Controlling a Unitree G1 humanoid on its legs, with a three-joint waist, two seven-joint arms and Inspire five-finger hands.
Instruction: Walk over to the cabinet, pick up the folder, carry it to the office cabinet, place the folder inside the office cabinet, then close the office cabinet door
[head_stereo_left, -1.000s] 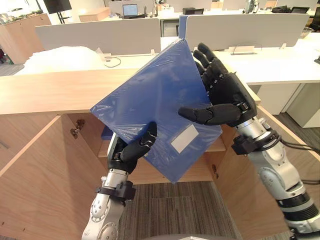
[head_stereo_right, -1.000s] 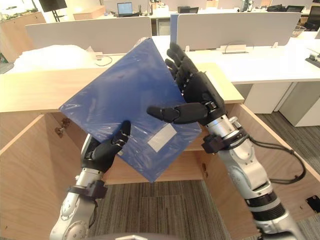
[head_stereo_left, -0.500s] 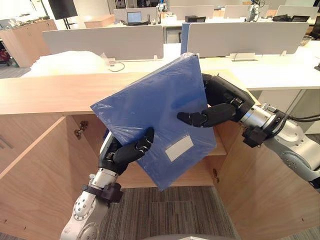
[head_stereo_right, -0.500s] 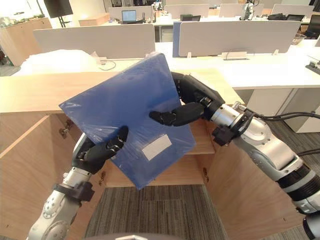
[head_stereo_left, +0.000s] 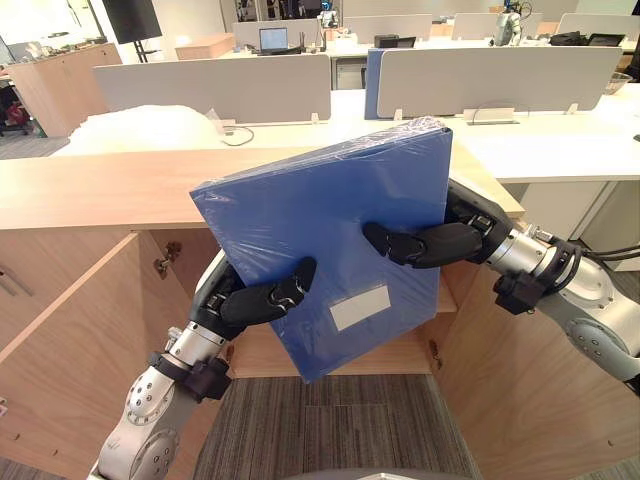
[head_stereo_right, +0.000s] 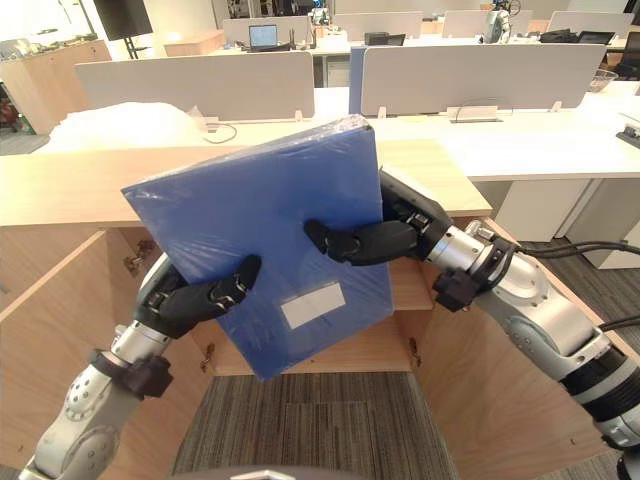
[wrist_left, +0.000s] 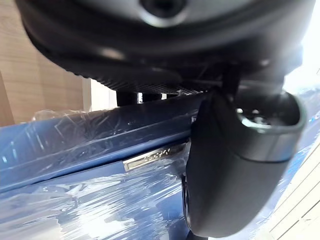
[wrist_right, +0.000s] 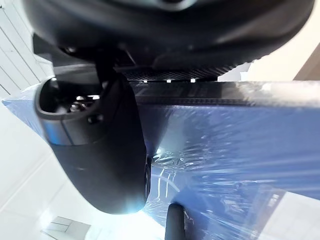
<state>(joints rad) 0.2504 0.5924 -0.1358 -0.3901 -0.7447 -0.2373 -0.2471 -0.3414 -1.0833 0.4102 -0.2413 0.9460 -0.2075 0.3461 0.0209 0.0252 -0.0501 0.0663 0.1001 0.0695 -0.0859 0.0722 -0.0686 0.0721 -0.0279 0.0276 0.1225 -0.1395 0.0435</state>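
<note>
I hold the folder (head_stereo_left: 330, 225) tilted in the air before the open office cabinet (head_stereo_left: 100, 185), left hand (head_stereo_left: 262, 300) and right hand (head_stereo_left: 430, 243) each pinching it thumb-over-cover, and I judge its glossy wrap (head_stereo_right: 250, 195) may slip, or a corner may catch the cabinet's top edge on entry.

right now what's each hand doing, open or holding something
left hand: shut on the blue folder, thumb across its front.
right hand: shut on the same folder, gripping its right edge.
</note>
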